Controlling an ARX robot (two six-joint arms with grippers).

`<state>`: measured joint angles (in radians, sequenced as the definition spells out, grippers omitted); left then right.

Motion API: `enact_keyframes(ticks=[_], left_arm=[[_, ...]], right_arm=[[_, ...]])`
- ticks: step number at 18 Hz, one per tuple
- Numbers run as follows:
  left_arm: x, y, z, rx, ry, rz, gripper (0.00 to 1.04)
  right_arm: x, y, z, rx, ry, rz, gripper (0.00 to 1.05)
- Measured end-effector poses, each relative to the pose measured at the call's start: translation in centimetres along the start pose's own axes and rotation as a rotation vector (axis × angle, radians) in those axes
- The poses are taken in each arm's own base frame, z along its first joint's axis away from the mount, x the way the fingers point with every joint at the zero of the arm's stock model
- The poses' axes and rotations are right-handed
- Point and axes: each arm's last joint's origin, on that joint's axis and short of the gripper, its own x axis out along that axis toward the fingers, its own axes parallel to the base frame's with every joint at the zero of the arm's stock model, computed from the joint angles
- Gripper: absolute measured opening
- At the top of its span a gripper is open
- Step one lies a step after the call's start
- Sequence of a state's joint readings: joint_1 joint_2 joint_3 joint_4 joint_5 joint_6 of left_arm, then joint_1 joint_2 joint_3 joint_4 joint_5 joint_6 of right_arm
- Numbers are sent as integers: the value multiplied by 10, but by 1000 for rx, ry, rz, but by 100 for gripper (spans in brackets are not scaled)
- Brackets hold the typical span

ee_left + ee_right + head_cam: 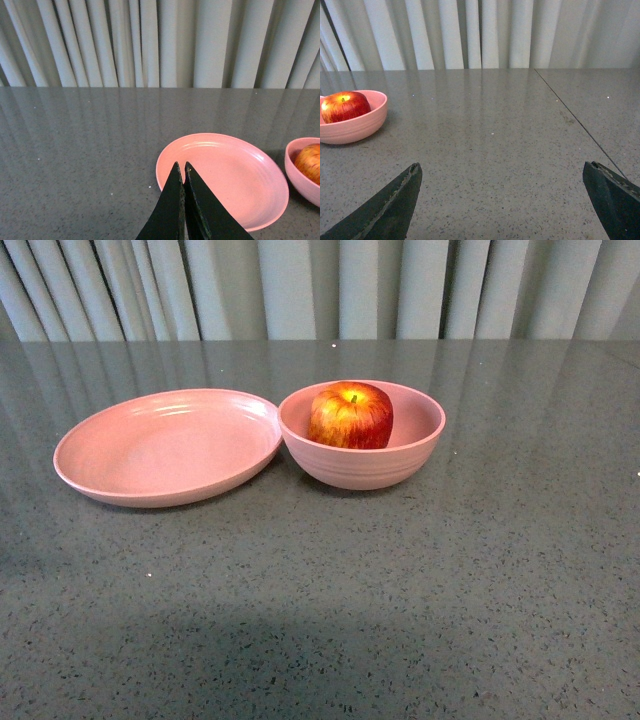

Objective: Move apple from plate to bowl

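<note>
1. Front view: neither claw shows here. The apple (351,415) sits upright inside the bowl (400,462), stem up, w/ no obvious long axis since it's round. The plate (165,445) lies bare, its rim touching or just beside the bowl's rim; can't tell which. Both rest on the grey speckled bench (400,590), curtain (320,285) behind. Judging by this, the move is already done: apple in bowl, nothing left on plate.

2. Left wrist view: left claw (181,172) is pinched closed, tips meeting, holding nothing. The plate (230,180) lies directly ahead of the tips and a bit to one side, close by. Past the plate, further off to the same side, the bowl (300,177) w/ the apple (310,162) is cut by the picture's edge. So from this claw the apple lies beyond the plate, not within the tips' reach as it stands.

3. Right wrist view: right claw (502,200) is spread wide, empty; only bare bench (495,140) between its two tips. The bowl (355,127) w/ apple (345,106) sits ahead and well off to the side of the near tip, apart from the claw. A thin seam (575,120) runs across the bench on the other side.

4. Key relation, as a judgement: the apple is clear of both claws, neither touching it. No further grasp seems needed; remaining work is prob. just keeping the arms clear of the bowl.
</note>
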<state>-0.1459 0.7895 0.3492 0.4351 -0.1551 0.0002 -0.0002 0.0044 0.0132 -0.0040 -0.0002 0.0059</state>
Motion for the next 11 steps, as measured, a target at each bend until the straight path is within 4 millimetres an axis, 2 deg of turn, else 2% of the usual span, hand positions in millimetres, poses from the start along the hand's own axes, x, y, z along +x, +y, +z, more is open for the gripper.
enact_keyframes(ticks=[1,2,8,11], left_arm=[[-16,7,-22,0,-1,-11,1],[-21,9,-29,1,5,-11,1],[-28,18,-37,0,0,-14,1],[-38,21,-48,-1,-1,-14,1]], right_arm=[[0,0,0,0,0,0,98],[0,0,0,0,0,0,98],[0,0,0,0,0,0,98],[0,0,0,0,0,0,98]])
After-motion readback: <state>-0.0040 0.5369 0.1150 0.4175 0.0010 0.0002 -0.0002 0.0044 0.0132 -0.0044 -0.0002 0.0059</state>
